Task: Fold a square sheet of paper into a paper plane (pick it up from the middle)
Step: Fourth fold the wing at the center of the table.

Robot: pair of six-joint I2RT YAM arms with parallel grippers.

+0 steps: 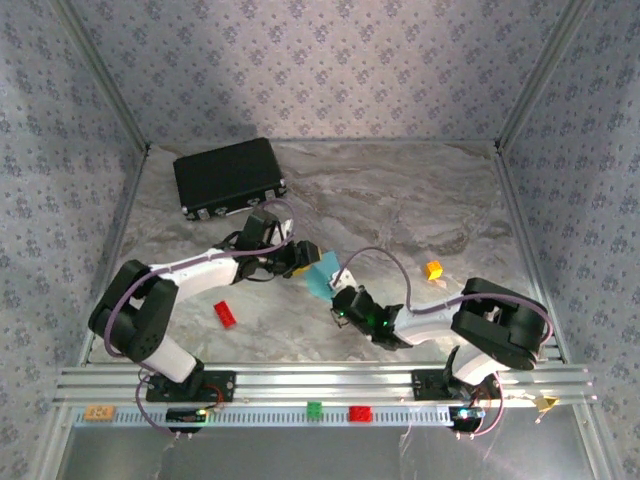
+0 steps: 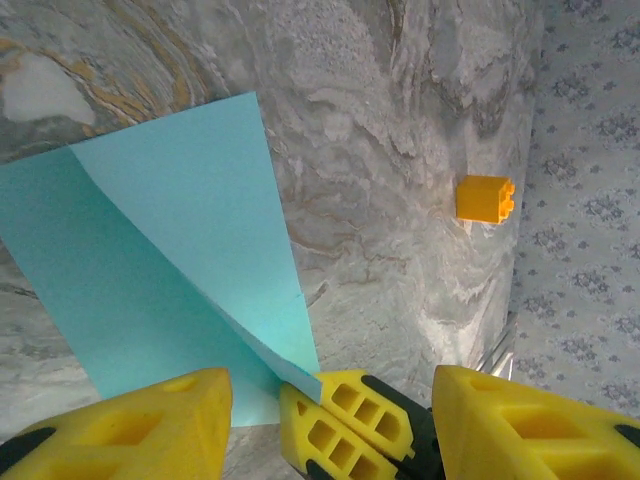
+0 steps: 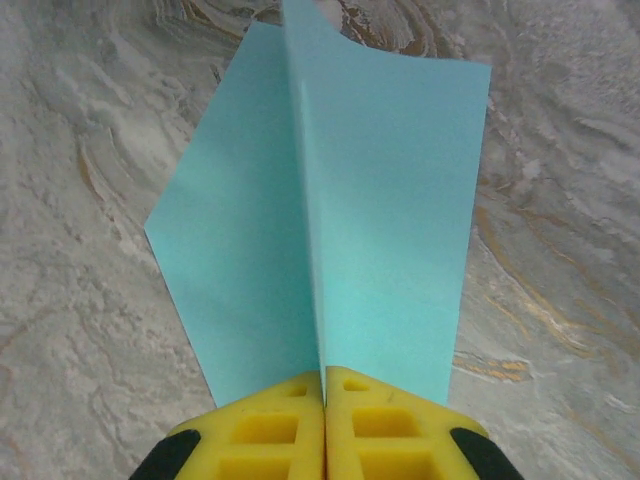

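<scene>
The right end effector (image 3: 325,388) has its yellow fingers (image 3: 275,430) pressed together, pinching the near end of a raised crease in the square sheet of paper (image 3: 390,230). The crease runs straight away from the fingertips, and the light-blue flaps slope down on either side of it over the marbled tabletop (image 3: 70,330). Whether the flaps' edges touch the tabletop I cannot tell.

In the left wrist view, the left end effector (image 2: 330,388) is spread wide, one yellow finger (image 2: 130,425) low on the left and the other low on the right. The pinched corner of the sheet reaches into the gap between them. A third yellow piece sits there at the end of the crease; it looks like the right end effector's fingertips.

From above, the sheet (image 1: 322,272) hangs between the two arms, near the middle of the tabletop. An orange brick (image 1: 433,269) lies to its right, well apart, and a red brick (image 1: 225,313) to its left, nearer the arm bases. A black case (image 1: 228,176) rests at the far left.
</scene>
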